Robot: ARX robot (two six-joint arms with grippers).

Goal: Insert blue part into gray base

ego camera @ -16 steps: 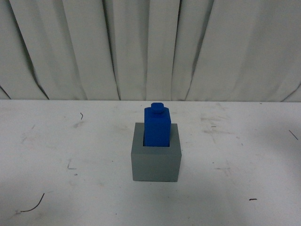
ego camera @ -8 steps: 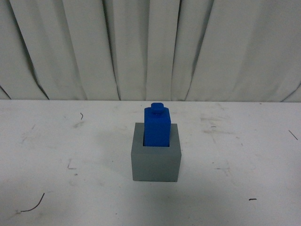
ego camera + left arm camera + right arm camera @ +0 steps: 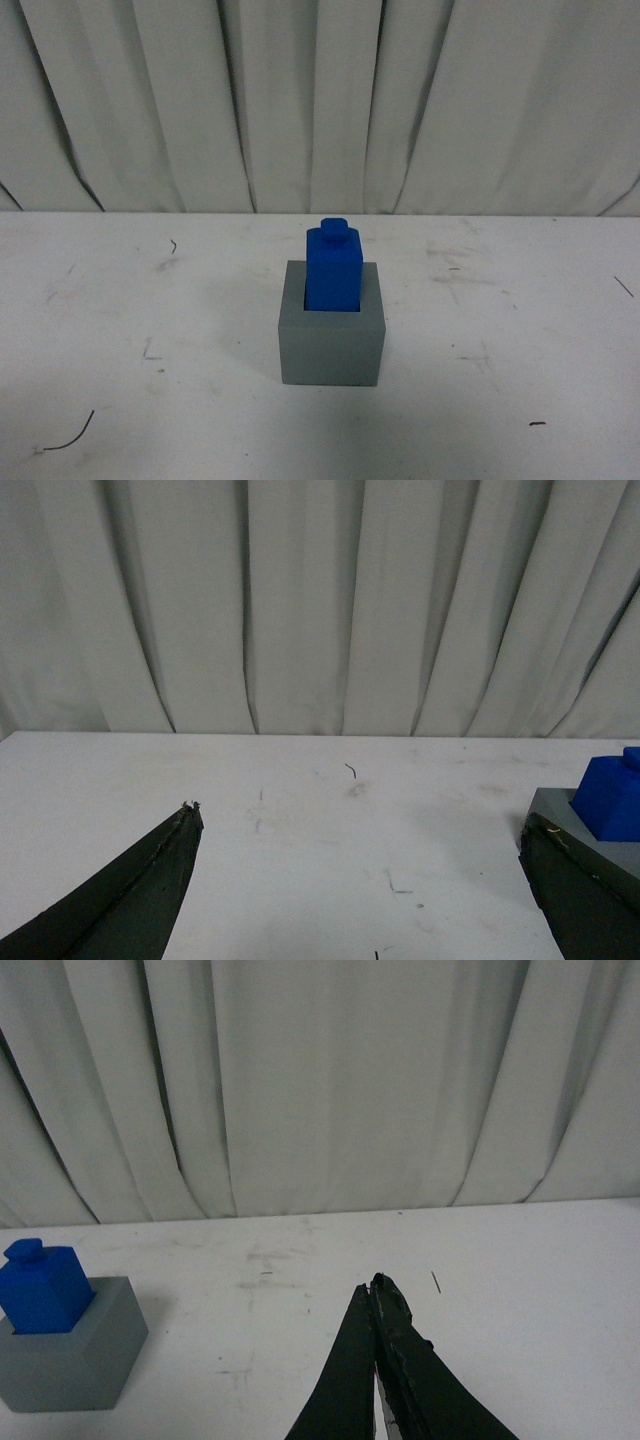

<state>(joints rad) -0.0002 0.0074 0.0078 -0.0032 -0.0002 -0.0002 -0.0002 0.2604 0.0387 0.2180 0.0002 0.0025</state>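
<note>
The left gripper (image 3: 360,825) jaws were spread wide, empty; the right gripper (image 3: 374,1285) jaws were pressed together. At the front view's centre, the blue part (image 3: 333,268) was seated upright in the gray base (image 3: 331,345) on the white surface (image 3: 120,380).

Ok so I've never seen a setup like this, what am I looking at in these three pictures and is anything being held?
This is a two-armed robot at a white table with a pale curtain behind. One picture comes from a camera on its body; the other two from cameras on its wrists. In the middle, a bright blue rectangular block with a small knob on top stands in the recess of a matte gray cube. The dark wedges are the pincers: the left pincer is open, beside the cube; the right pincer is shut and empty. Nothing is held.
</note>
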